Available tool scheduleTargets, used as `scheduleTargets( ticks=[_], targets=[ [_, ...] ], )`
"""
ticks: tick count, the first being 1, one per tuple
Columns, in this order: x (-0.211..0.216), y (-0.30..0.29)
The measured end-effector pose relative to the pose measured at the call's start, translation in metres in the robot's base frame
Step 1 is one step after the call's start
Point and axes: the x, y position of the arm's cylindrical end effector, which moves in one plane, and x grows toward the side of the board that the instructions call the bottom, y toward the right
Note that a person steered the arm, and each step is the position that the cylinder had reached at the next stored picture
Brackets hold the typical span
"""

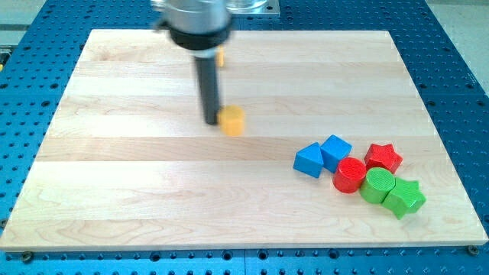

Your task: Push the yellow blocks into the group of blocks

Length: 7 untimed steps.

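A yellow block (pixel 232 121) lies near the board's middle. My tip (pixel 212 121) touches its left side. A second yellow block (pixel 220 56) shows only as a sliver behind the rod, near the view's top. A group sits at the lower right: a blue block (pixel 309 160), a second blue block (pixel 335 151), a red cylinder (pixel 350 175), a red star (pixel 383 157), a green cylinder (pixel 377 185) and a green star (pixel 403 197).
The wooden board (pixel 137 191) lies on a blue perforated table (pixel 458 69). The arm's dark housing (pixel 197 23) hangs over the board's top edge.
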Motion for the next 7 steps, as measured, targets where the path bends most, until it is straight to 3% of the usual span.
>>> scheduleTargets(
  ticks=[1, 2, 3, 4, 6, 7],
  targets=[
    [0.032, 0.039],
    [0.034, -0.081],
    [-0.03, -0.192],
    [-0.146, -0.166],
    [-0.171, -0.031],
    [-0.205, -0.077]
  ],
)
